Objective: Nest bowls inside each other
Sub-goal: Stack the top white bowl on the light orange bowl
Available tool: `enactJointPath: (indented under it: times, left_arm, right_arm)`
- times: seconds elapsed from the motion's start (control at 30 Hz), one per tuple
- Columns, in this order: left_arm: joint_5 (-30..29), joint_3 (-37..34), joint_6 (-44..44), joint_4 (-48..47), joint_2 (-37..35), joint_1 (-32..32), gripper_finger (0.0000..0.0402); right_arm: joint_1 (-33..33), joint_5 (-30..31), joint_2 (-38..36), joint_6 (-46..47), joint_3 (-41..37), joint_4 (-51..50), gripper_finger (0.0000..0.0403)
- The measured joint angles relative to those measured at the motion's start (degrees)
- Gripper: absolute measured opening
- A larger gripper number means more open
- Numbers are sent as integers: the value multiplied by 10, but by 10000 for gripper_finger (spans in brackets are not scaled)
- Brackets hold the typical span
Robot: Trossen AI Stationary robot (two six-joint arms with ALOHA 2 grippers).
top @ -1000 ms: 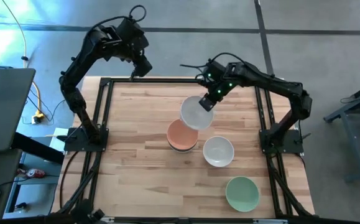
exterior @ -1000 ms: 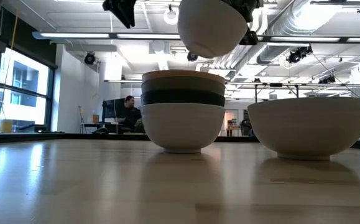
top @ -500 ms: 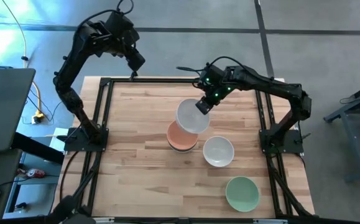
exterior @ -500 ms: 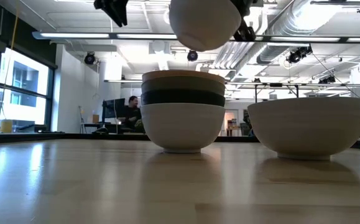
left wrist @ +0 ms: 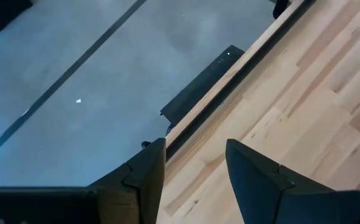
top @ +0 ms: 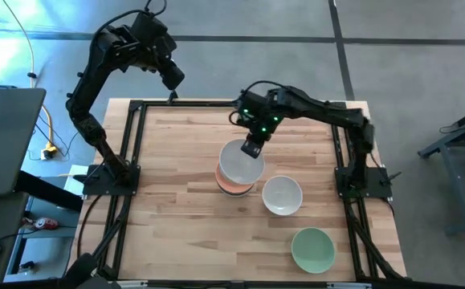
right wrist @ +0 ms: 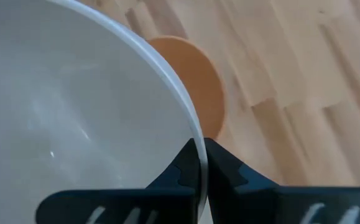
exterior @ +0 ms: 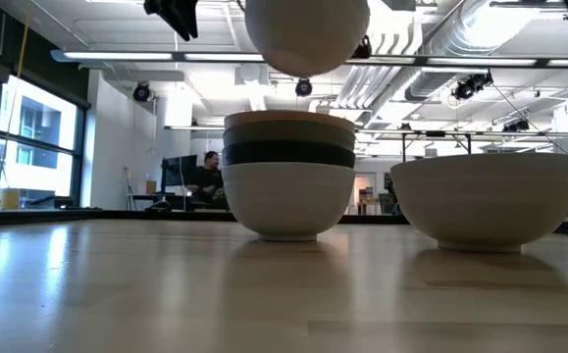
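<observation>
We see that, over the last second, the right gripper [top: 252, 149] has carried a white bowl [top: 241, 163] from the upper right of the stack toward frame centre, so that in the high view it now covers most of the peach-orange bowl [top: 230, 184] that tops the stack [exterior: 288, 176]. In the low view, the carried bowl has slid leftward along the top edge and now hangs above the stack, clear of it, slightly right of the stack's middle. We judge that the carry is nearly done, and lowering and letting go are what remain.

The right gripper's fingers are pinched on the bowl's rim, one inside and one outside, as the right wrist view shows. The held bowl is smooth, round and glossy white; its underside looks rounded in the low view.

The stack shows pale, dark and olive bands from the side. A second white bowl [top: 282, 195] sits alone to its lower right, and a pale green bowl [top: 312, 249] lies farther toward the bottom right corner of the wooden table [top: 176, 209].

The left gripper [top: 174, 78] waits at upper left, above the table's far edge, having drawn back slightly; its fingers stand apart, holding nothing.
</observation>
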Motion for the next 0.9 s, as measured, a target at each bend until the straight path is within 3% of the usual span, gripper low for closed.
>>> enactJointPath:
  times: [0.13,0.2,0.3,0.9]
  left_arm:
    - [9,0,0,0,-6,-1,156]
    - [9,0,0,0,-10,-1,156]
    - [0,0,1,0,-19,1,156]
    - [23,1,16,0,-58,52,156]
  right_arm:
    - [0,32,76,-18,123,-97,0]
    - [-1,40,104,-19,161,-98,0]
    - [-1,9,102,-11,133,-75,0]
    - [1,47,114,6,116,-90,0]
